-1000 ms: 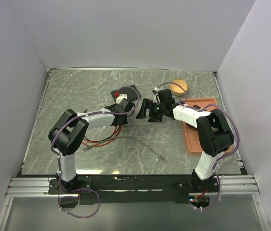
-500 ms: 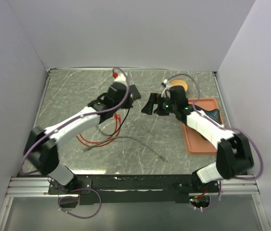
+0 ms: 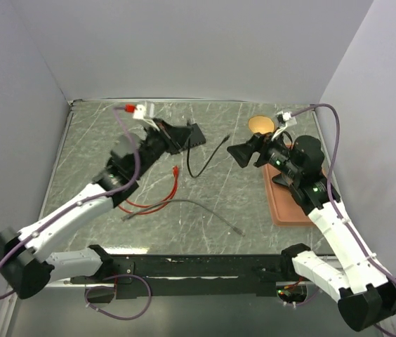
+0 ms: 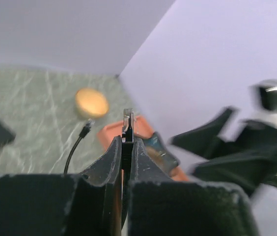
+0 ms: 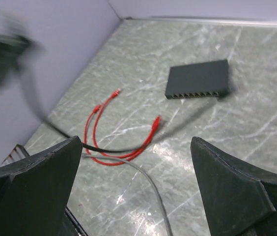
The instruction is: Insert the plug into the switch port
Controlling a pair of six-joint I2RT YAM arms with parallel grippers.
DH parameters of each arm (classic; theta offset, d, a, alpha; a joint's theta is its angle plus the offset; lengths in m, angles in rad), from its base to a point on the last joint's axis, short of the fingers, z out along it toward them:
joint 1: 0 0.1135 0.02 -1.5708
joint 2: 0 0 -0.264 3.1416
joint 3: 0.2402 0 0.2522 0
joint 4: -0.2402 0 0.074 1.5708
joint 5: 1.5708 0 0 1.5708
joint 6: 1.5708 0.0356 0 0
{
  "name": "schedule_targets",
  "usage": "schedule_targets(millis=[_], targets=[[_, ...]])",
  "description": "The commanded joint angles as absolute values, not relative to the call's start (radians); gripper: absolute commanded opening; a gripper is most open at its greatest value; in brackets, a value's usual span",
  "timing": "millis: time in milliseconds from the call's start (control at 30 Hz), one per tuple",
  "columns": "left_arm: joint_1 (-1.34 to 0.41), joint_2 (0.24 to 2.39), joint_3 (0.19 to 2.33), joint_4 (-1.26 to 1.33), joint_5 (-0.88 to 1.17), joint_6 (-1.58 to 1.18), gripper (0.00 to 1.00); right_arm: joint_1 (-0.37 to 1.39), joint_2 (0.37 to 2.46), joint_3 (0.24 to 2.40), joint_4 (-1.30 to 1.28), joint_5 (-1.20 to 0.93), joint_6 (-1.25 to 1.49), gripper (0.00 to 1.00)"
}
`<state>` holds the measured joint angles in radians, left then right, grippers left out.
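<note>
The left claw (image 4: pixel 124 143) is up above the table (image 3: pixel 86 133), clenched on the black cable (image 3: pixel 192 168) just behind its plug (image 4: pixel 127 119). The pale plug tip sticks out past the fingertips; we judge this grip keeps the tip free to enter a socket. The rest of the cable hangs down, with its other plug (image 4: pixel 84 130) curled up in the air, well above the table.

The switch (image 5: pixel 197 78) lies flat toward the back, with its ports (image 5: pixel 197 94) in a row along one long edge. The held plug points toward the right wall, not at them, so we judge insertion not yet begun.

The right claw (image 3: pixel 247 150) hovers beside the orange tray (image 3: pixel 293 210), spread wide and empty, perhaps free to steady the switch. The red cable (image 5: pixel 110 129) and grey cable (image 5: pixel 151 184) lie loose.
</note>
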<state>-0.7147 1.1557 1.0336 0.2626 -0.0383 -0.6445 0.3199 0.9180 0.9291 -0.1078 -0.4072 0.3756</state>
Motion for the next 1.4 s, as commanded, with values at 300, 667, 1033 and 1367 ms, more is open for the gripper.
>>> schedule_targets(millis=[300, 667, 1033, 1367], targets=[[-0.687, 1.479, 0.646, 0.843, 0.164, -0.946, 0.01, 0.451, 1.141, 0.746, 0.181, -0.641, 0.393, 0.99], [-0.687, 1.371, 0.606, 0.782, 0.097, -0.971, 0.01, 0.506, 1.285, 0.719, 0.420, -0.693, 0.531, 0.88], [-0.687, 1.338, 0.591, 0.819, 0.135, -0.979, 0.04, 0.543, 1.417, 0.769, 0.541, -0.683, 0.633, 0.22], [-0.686, 1.125, 0.451, 0.812, -0.041, -0.973, 0.89, 0.545, 1.335, 0.805, 0.366, -0.693, 0.487, 0.00]])
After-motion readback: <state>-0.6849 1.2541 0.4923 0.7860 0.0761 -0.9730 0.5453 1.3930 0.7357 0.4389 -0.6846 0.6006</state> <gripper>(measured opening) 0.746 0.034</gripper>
